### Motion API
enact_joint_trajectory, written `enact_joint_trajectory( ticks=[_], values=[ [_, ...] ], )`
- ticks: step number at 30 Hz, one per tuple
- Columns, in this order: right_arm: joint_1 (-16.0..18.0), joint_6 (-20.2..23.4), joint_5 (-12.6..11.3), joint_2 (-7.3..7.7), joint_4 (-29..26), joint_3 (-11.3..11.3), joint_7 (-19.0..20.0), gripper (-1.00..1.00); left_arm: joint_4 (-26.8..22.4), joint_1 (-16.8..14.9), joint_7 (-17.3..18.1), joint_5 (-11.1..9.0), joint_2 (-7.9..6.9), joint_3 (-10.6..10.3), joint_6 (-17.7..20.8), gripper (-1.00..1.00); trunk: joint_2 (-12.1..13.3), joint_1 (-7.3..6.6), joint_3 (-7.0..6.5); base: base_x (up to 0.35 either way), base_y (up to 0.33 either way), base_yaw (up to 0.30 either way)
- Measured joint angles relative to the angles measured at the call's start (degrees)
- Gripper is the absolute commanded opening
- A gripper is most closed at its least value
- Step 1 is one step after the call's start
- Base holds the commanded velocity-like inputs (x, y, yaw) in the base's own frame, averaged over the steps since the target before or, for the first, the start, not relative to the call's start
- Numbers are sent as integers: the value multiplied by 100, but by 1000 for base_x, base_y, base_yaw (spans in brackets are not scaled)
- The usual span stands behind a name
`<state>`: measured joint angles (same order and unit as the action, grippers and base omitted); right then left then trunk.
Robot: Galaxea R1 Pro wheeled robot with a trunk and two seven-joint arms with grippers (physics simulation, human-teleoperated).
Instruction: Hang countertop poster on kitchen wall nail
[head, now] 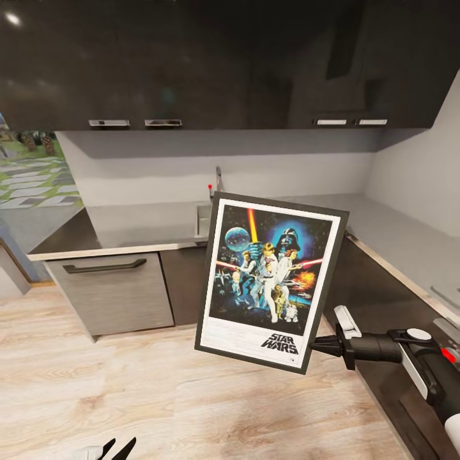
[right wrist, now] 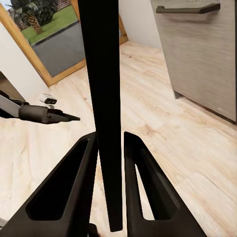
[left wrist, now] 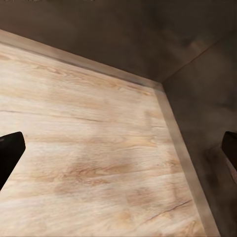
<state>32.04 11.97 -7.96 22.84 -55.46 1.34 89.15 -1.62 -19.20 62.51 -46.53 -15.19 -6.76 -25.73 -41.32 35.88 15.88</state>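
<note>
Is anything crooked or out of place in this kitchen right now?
Only the poster: it hangs in mid-air in front of the kitchen countertop, tilted, pinched at its lower right edge by the right pincer. It is on no wall. Nothing looks spilled or broken.

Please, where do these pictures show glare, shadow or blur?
Head view: glare spot on the dark upper cabinets, shadow beneath them, the poster sharp. Right wrist view: poster's edge all black between the fingers. Left wrist view: soft floor, dim corner.
</note>
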Motion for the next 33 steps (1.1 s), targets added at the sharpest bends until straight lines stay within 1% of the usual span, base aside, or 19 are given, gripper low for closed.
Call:
enact_joint_trajectory(
  ticks=[3, 5, 6, 8, 9, 12, 13, 16, 17, 20, 23, 26, 33],
  values=[
    [0, 2, 0, 0, 0, -1, 1, -100, -6, 0, -148, 4, 4, -25, 12, 100, 121, -66, -54, 0, 0, 0],
    [0, 0, 0, 0, 0, 2, 6, -100, -42, 0, -566, 16, 34, -52, 27, 100, 201, -110, -90, 0, 0, 0],
    [0, -1, 0, 0, 0, 4, 7, -100, -158, 0, -786, 22, 66, -58, 42, 100, 241, -132, -108, 0, 0, 0],
    [0, 2, 0, 0, 0, 5, 7, -100, -357, 0, -961, 26, 86, -60, 115, 100, 321, -176, -144, 0, 0, 0],
    [0, 4, 0, 0, 0, 6, 8, -100, -605, -1, -1079, 27, 92, -58, 339, 100, 362, -198, -163, 0, 0, 0],
    [0, 5, 0, 0, 0, 7, 8, -100, -1020, 0, -1234, 37, 86, -63, 926, 100, 482, -264, -216, 0, 0, 0],
    [0, 10, -1, 0, 0, 11, 8, -100, -1458, -1, -1524, 40, 26, -53, 1508, 100, 522, -286, -235, 0, 0, 0],
    [0, 13, 3, 0, 0, 17, 9, -100, -1902, 0, -2043, 40, -43, -58, 1923, 100, 643, -352, -288, 0, 0, 0],
    [0, 14, 4, 0, 0, 20, 9, -100, -2115, 0, -2408, 38, -69, -57, 2073, 100, 683, -374, -307, 0, 0, 0],
    [0, 15, 5, 0, 0, 23, 9, -100, -2389, 1, -2945, 55, -98, -63, 2238, 100, 804, -440, -360, 0, 0, 0],
    [0, 16, -43, 0, 0, 24, 9, -100, -2468, 1, -3098, 59, -104, -67, 2284, 100, 924, -506, -415, 0, 0, 0],
    [0, 16, -90, 0, 0, 22, 7, -100, -2500, 1, -3161, 60, -106, -69, 2304, 100, 1045, -572, -469, 0, 0, 0],
    [-1, 14, -123, 0, -1, 25, 4, -100, -2520, 1, -3198, 61, -108, -80, 2311, 100, 1327, -726, -595, 0, 0, 0]
  ],
)
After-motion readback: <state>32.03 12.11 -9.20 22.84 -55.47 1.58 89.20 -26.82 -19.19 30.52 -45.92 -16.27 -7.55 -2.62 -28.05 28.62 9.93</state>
